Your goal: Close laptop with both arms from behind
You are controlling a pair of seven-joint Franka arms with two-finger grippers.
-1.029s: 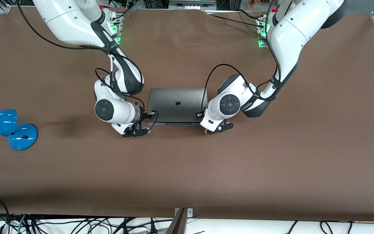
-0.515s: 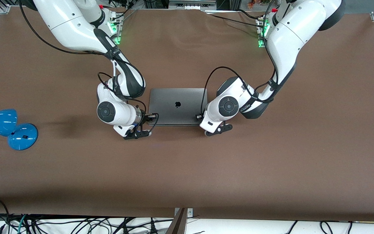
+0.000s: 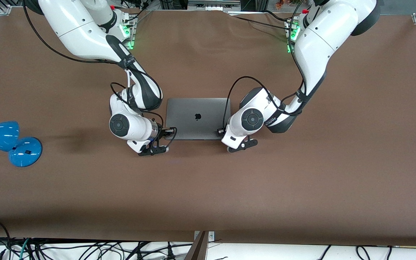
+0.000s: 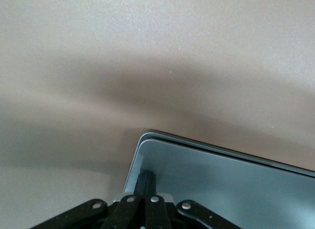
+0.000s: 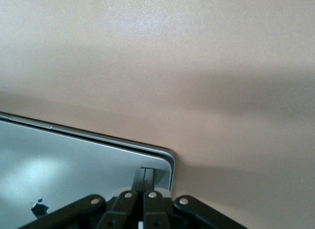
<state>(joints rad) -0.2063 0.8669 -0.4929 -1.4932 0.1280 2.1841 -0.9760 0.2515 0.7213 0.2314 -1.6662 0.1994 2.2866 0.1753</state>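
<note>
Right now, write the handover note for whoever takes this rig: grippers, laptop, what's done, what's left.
Left gripper: shut, fingertips pressing on the laptop lid at its corner toward the left arm's end of the table.
Right gripper: shut, fingertips on the lid's corner toward the right arm's end.
Laptop: mid-table between the two wrists, lid down, logo up; both wrist views show only a thin seam between lid and base.
Blue lamp: at the table edge, right arm's end, untouched.
Done: lid looks pushed down.
Left: confirm it is fully closed, then lift both arms clear.
</note>
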